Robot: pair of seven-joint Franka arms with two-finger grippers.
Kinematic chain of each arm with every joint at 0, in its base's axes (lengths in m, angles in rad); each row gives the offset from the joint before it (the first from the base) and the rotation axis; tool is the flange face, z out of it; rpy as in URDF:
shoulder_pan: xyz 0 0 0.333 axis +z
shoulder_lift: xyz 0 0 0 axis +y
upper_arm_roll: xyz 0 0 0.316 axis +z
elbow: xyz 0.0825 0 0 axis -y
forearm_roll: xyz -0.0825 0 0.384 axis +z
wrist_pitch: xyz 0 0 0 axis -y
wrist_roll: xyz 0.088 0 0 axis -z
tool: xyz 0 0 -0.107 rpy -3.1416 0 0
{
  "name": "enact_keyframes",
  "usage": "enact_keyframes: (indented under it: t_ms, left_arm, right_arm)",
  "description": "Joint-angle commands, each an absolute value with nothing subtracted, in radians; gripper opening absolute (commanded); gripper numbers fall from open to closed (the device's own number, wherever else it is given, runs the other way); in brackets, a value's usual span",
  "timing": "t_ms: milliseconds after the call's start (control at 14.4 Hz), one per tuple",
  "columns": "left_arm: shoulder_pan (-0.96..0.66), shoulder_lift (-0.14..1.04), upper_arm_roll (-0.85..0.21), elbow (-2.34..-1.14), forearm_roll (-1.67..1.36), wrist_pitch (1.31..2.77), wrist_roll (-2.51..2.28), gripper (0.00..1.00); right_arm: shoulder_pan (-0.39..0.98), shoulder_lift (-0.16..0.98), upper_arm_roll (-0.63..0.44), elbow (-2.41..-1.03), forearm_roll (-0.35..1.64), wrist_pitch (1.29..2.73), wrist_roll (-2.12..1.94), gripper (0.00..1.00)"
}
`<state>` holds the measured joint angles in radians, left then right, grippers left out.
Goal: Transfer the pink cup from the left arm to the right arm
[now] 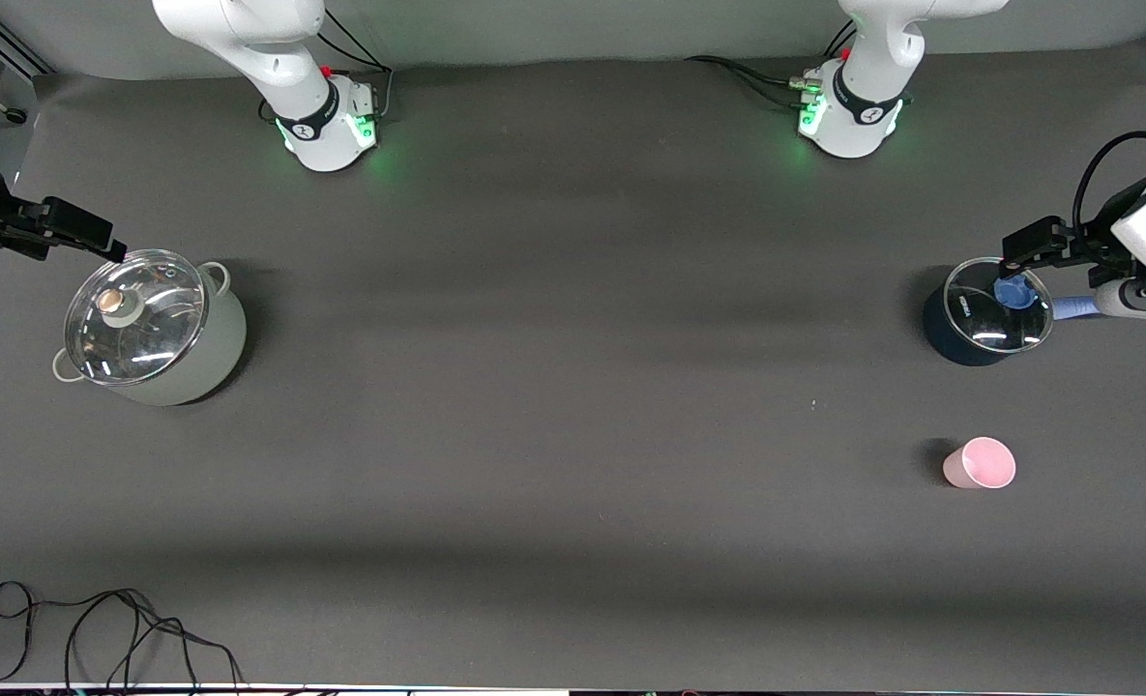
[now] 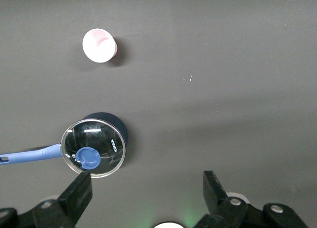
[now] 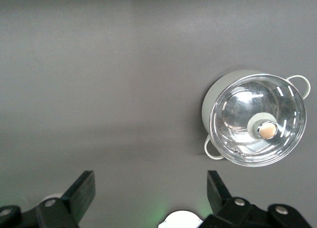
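The pink cup (image 1: 981,463) stands alone on the dark table toward the left arm's end, nearer to the front camera than the blue saucepan. It also shows in the left wrist view (image 2: 99,45). My left gripper (image 1: 1025,251) hangs over the saucepan's rim, well apart from the cup. In its wrist view the left gripper (image 2: 147,182) is open and empty. My right gripper (image 1: 99,240) hangs by the grey pot at the right arm's end. In its wrist view the right gripper (image 3: 151,182) is open and empty.
A dark blue saucepan (image 1: 984,311) with a glass lid, blue knob and blue handle stands under the left gripper; it also shows in the left wrist view (image 2: 96,147). A grey-green pot (image 1: 152,329) with a glass lid stands at the right arm's end. Black cables (image 1: 99,628) lie at the front edge.
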<state>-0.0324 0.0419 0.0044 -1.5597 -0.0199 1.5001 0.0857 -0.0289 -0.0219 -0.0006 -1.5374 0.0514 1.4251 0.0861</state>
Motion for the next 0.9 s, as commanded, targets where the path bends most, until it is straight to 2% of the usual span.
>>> enact_keyframes:
  t_ms: [0, 833]
  left_arm:
    - [-0.038, 0.041, 0.012, -1.551, -0.017, 1.485, 0.1, 1.0]
    - [-0.019, 0.054, 0.012, -1.542, -0.02, 1.505, 0.104, 1.0]
  right_arm:
    - [-0.018, -0.006, -0.005, -1.506, 0.034, 1.397, 0.072, 1.0]
    - [-0.02, 0.023, -0.005, -1.473, 0.037, 1.393, 0.087, 1.0]
